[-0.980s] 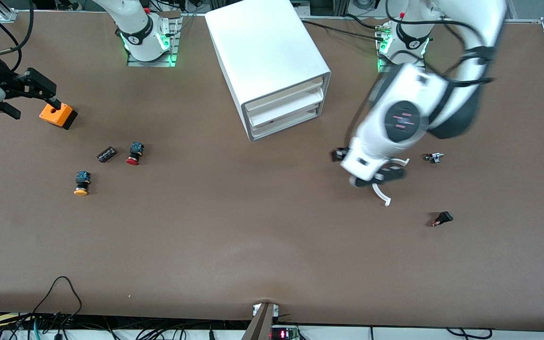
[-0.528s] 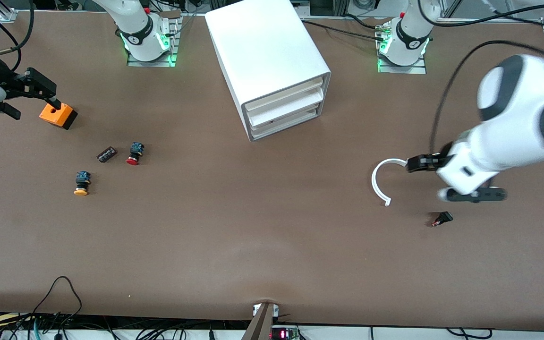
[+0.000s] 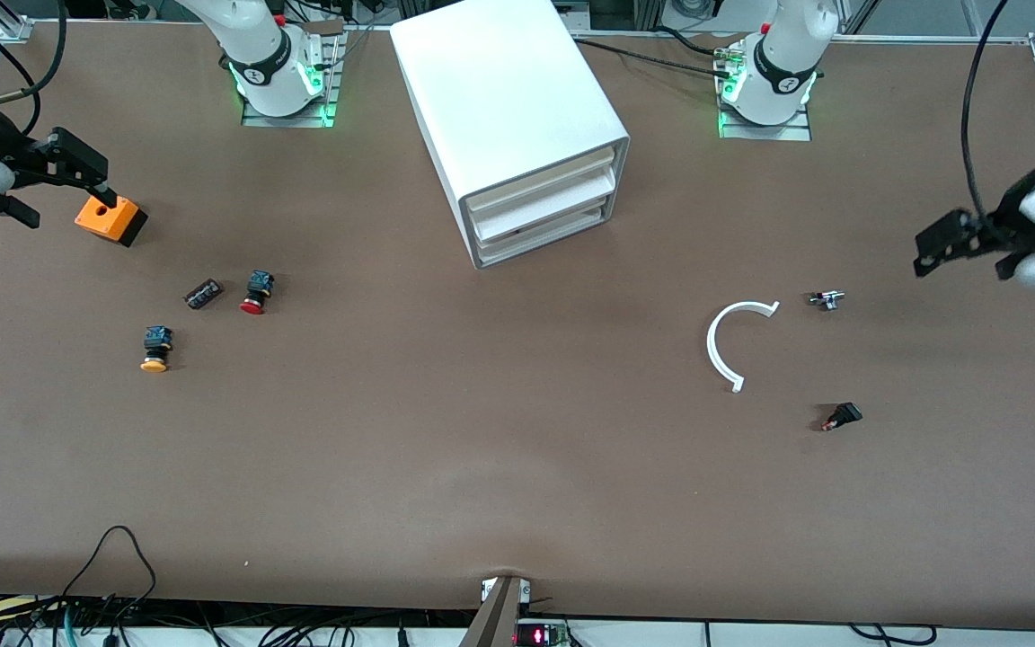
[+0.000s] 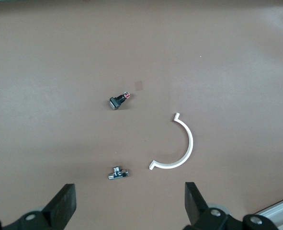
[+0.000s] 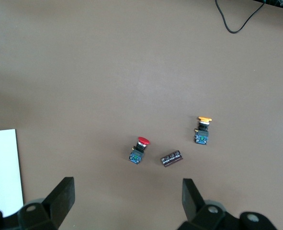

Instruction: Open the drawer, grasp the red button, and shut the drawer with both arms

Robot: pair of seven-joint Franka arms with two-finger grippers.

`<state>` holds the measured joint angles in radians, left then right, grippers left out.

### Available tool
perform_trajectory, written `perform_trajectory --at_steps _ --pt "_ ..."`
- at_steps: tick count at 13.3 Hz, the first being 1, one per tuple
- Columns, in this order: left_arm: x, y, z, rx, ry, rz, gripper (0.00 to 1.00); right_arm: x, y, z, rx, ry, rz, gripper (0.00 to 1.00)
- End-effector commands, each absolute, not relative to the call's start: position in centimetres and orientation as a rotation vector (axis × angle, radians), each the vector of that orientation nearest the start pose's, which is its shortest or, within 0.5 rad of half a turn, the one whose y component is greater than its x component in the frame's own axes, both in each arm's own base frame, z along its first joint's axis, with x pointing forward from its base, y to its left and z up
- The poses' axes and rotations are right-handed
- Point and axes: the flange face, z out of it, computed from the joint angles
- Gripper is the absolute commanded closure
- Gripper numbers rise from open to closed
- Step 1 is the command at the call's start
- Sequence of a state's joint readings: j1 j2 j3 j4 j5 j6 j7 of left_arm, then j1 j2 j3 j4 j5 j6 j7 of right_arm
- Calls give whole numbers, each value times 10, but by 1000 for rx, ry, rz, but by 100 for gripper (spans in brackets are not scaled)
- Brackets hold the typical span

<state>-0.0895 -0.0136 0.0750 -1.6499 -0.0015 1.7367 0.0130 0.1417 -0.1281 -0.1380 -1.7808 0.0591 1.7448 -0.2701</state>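
Front view: the cabinet [image 3: 517,117] stands at the top middle of the frame with all three drawers [image 3: 540,211] pushed in. The red button [image 3: 254,294] lies on the table in the upper half, toward the right arm's end. The right gripper [image 3: 55,193] hangs at that edge of the frame, over the orange box [image 3: 110,218]. The left gripper [image 3: 967,252] hangs at the other edge.

Left wrist view: the left gripper [image 4: 129,211] is spread wide with nothing in it, above a white arc [image 4: 179,143].

Right wrist view: the right gripper [image 5: 127,206] is also wide, with nothing in it, above the red button [image 5: 139,149].

This fits either a button not yet picked up, or one taken out and the drawer shut again.
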Motion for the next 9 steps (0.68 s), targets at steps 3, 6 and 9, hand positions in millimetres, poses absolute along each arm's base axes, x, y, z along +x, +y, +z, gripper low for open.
perform_trajectory --at_steps 3,6,9 --pt "545 -7 605 -3131 108 -132 0 527 3 614 -3039 -437 -168 1" --pt "550 -6 606 -3130 105 -105 0 526 3 614 -3039 -437 -163 1" --pt "549 -5 607 -3132 100 -74 0 527 3 614 -3034 -481 -167 1"
